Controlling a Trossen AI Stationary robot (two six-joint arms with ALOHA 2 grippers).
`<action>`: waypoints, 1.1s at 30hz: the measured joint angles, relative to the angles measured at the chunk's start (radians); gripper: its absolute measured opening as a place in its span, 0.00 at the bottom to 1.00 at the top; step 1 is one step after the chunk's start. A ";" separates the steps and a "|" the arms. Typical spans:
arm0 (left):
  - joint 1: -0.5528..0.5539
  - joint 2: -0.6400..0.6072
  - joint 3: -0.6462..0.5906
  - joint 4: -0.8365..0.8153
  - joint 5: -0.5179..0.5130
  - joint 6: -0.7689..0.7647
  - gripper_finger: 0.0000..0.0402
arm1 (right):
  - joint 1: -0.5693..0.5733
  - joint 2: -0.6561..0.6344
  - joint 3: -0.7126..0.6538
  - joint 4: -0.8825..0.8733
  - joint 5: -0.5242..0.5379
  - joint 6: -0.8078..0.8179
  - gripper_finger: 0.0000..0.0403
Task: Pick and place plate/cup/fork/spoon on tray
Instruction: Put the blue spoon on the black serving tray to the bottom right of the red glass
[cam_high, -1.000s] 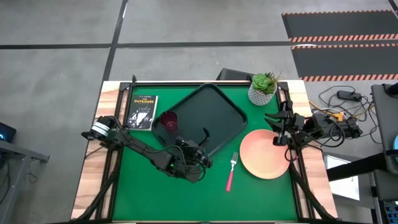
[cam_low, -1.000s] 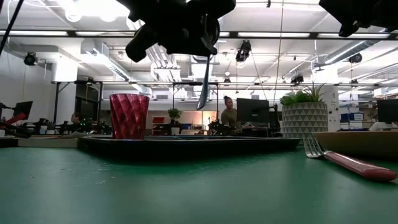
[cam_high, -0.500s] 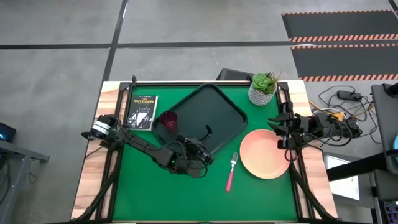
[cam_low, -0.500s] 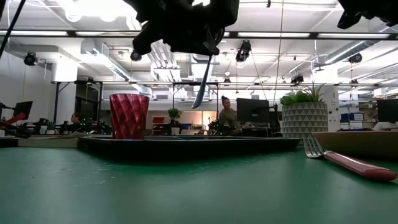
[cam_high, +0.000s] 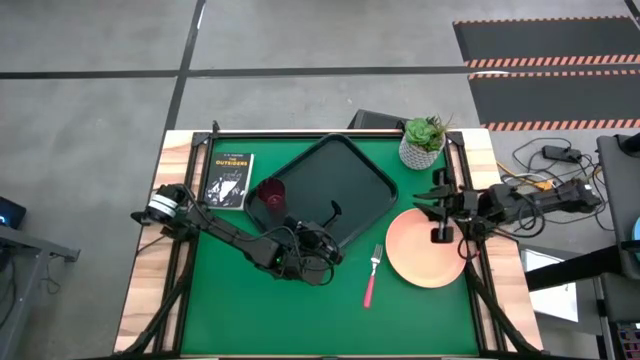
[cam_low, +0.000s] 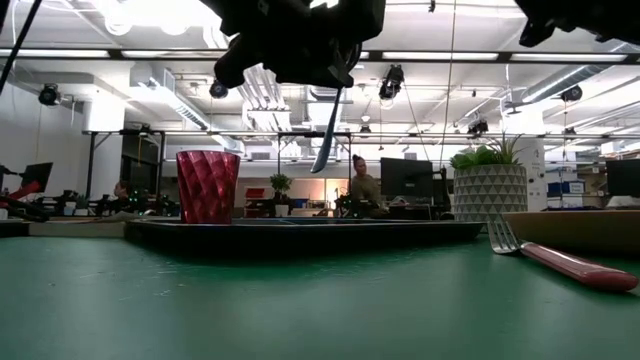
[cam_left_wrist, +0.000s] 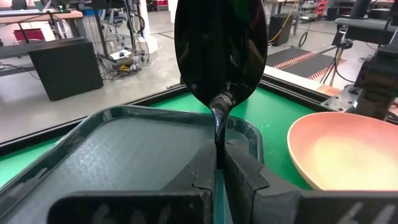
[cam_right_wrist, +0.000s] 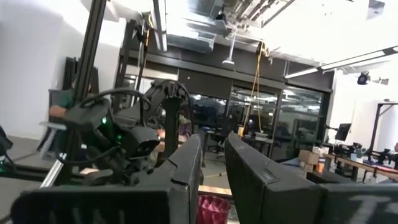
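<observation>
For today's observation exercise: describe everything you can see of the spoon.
The spoon is slim, with a shiny, dark-looking metal bowl. The left gripper is shut on its neck and holds it in the air above the near edge of the black tray, bowl forward. Its handle hangs down below the gripper. Only the fingers touch it.

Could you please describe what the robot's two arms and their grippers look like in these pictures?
Both arms are dark, nearly black, built of slim jointed segments. The left arm has a pale, whitish band near its base at the table's edge. The left gripper has two flat, angular black fingers with stepped inner edges. The right gripper is black too, and loose black and orange cables trail behind its arm off the table.
</observation>
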 joint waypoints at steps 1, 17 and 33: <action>0.000 0.000 0.000 0.000 0.000 0.000 0.00 | 0.000 0.034 0.000 0.031 0.000 0.000 0.16; -0.001 0.000 -0.002 -0.004 0.031 0.060 0.00 | 0.000 0.388 0.163 0.051 0.000 0.015 0.16; -0.001 0.000 -0.007 -0.023 0.064 0.060 0.00 | 0.000 0.486 0.234 -0.029 0.000 0.046 0.16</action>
